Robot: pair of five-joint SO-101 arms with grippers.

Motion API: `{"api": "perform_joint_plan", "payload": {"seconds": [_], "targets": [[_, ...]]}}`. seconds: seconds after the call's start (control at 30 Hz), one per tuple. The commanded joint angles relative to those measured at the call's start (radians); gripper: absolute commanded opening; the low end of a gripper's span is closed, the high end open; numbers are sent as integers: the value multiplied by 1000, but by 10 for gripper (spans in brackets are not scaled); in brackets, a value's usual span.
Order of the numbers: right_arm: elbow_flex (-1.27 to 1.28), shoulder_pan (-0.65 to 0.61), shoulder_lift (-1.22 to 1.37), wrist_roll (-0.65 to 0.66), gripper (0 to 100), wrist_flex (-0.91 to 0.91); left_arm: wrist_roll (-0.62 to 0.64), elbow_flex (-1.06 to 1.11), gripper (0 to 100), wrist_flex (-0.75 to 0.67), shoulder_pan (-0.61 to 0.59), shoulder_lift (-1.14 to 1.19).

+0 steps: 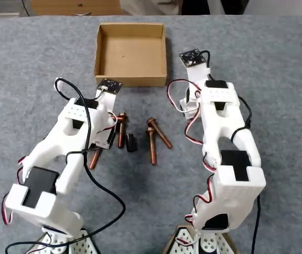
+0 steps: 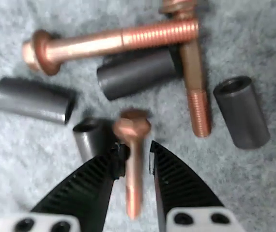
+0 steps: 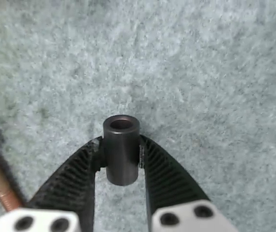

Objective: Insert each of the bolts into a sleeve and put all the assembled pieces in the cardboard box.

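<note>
The left fingers (image 2: 95, 182) are part open around a bolt (image 2: 133, 169). They sit either side of its shank just under the head, and the threaded end points back toward the wrist. The right fingers (image 3: 75, 180) clamp a sleeve (image 3: 121, 145) by its round sides over bare worktop (image 3: 201, 63), with its open bore facing the camera.

Just beyond the left fingertips, one loose sleeve (image 2: 90, 137) sits beside the bolt head. Three more lie further out, at mid left (image 2: 31, 99), centre (image 2: 138, 72) and right (image 2: 239, 112). At the top of that frame, two loose bolts (image 2: 109, 44) appear to cross at upper right.

In the high view the pile (image 1: 152, 145) lies at centre frame between the arms. The box (image 1: 104, 53) stands at top centre, well apart from it, and nothing assembled is in it yet.

The main risk looks like the mating itself. The bolt would be held near one end, so any side push on its long shank could pivot it in the grip. If the tip then met the sleeve rim off-centre, it could jam. It could also twist the smooth sleeve out of the right fingers. The sleeve beside the left fingertips could be knocked and roll into the others as that arm lifts away.
</note>
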Motion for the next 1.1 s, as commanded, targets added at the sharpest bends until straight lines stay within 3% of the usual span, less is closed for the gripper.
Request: {"api": "perform_joint_plan", "payload": {"seconds": [0.0,0.13,0.4,0.53,0.9,1.07], "targets": [[-4,13,-10,5,1,-18,-61,-11,102,-18,-28,2],[-4,13,-10,5,1,-18,-66,-11,102,-54,-87,27],[-2,12,-10,5,1,-18,-61,-8,102,-60,-55,39],[-2,13,-10,2,1,-18,-60,-18,19,-52,-48,90],[-2,15,-10,2,1,-18,23,-439,19,275,-60,455],[-1,16,-13,0,1,-14,31,-470,18,281,-104,450]]}}
